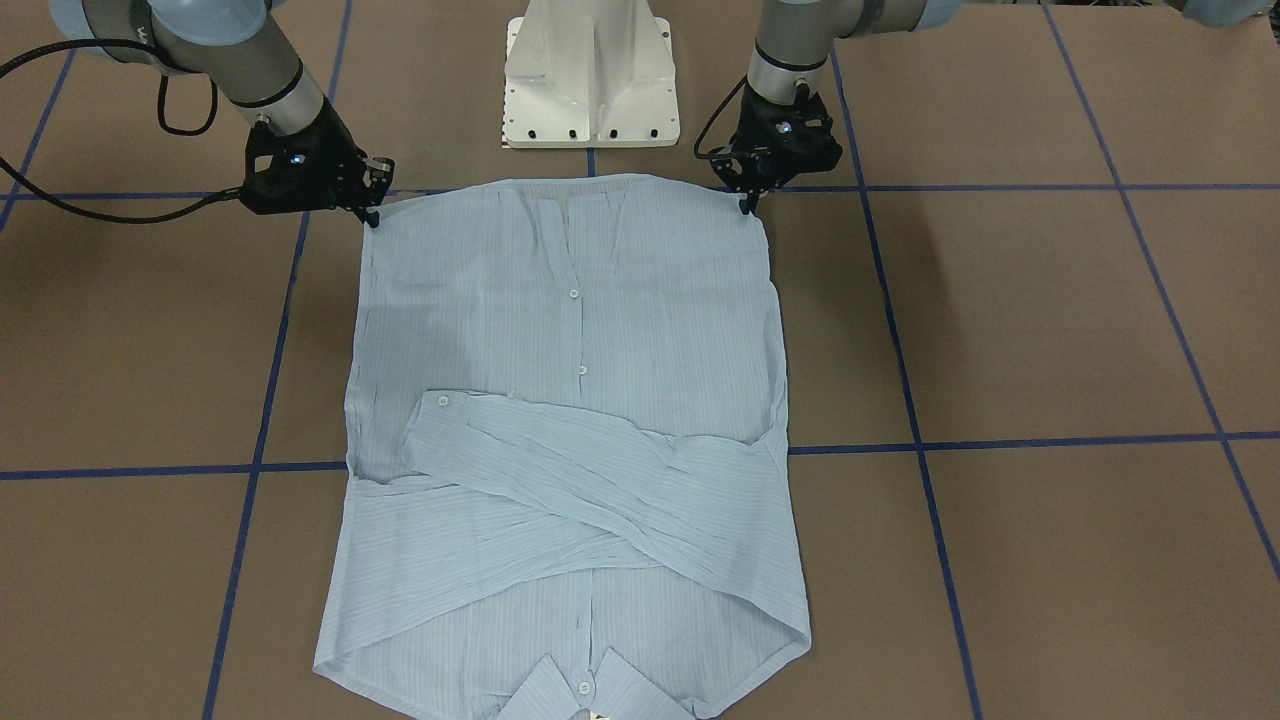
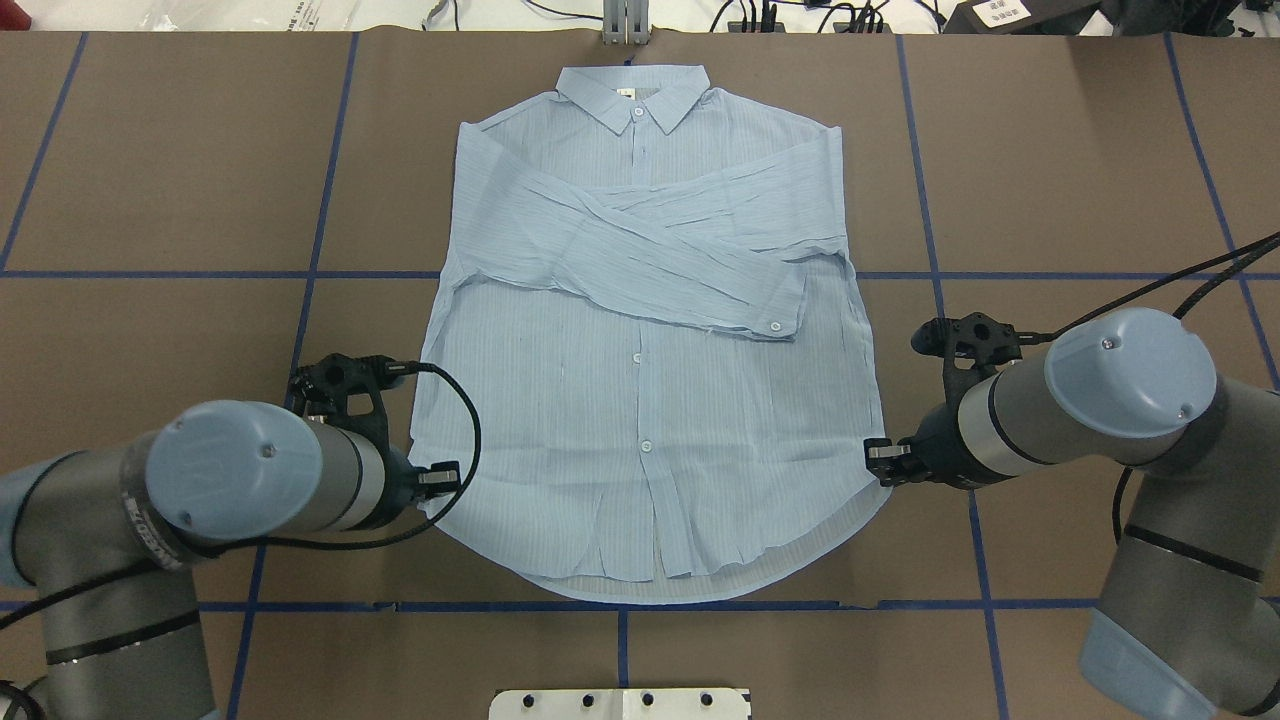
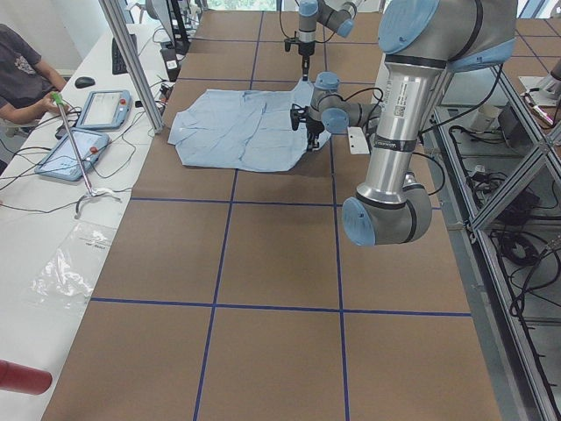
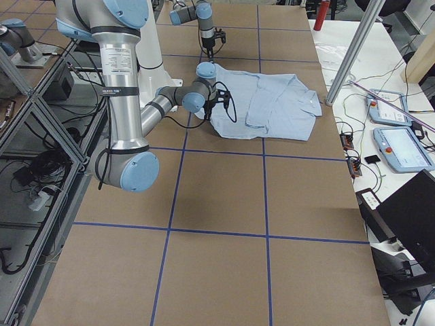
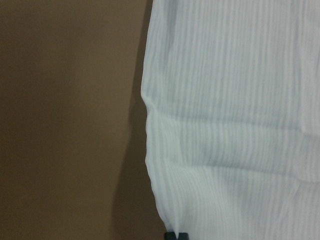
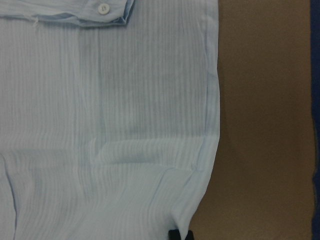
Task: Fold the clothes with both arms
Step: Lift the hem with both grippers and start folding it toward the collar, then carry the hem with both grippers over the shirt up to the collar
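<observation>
The light-blue striped shirt (image 2: pixel 640 400) lies flat, buttons up, collar (image 2: pixel 632 95) at the table's far side and both sleeves crossed over the chest (image 1: pixel 600 480). My left gripper (image 2: pixel 440 480) is at the hem's left corner, fingers pinched together on the cloth (image 1: pixel 748 205). At the opposite hem corner my right gripper (image 2: pixel 880 462) is likewise shut on the fabric (image 1: pixel 372 215). In each wrist view the cloth (image 5: pixel 235 100) (image 6: pixel 100 125) puckers toward the dark fingertips at the bottom edge.
The white pedestal base (image 1: pixel 588 80) stands just behind the hem. Brown table surface with blue tape lines (image 2: pixel 640 275) surrounds the shirt. A side bench with tablets (image 3: pixel 74 149) and a seated person (image 3: pixel 22 79) lies beyond the far edge.
</observation>
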Motion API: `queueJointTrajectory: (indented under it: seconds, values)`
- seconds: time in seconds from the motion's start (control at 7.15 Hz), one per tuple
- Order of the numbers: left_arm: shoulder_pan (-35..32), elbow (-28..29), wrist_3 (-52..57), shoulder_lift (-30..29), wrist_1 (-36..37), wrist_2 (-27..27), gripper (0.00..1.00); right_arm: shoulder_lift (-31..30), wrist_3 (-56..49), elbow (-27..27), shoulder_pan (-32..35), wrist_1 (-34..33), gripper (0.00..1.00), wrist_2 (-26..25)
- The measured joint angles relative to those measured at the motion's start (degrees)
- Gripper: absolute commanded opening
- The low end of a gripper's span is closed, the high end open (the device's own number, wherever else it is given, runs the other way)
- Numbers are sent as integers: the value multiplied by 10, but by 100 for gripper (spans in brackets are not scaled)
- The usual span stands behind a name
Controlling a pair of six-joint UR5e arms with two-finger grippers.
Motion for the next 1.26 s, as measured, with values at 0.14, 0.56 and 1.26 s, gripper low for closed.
queueJointTrajectory:
  seconds: [0.14,0.56,1.26]
  values:
    - [-28,-4,29,2,0,-13,0,0,-2,0,24,1,0,21]
    - [-55,-3,62,5,-1,-24,0,-1,-16,-2,82,1,0,65]
    - [-70,-2,59,4,-4,-42,0,9,-19,-5,97,2,0,67]
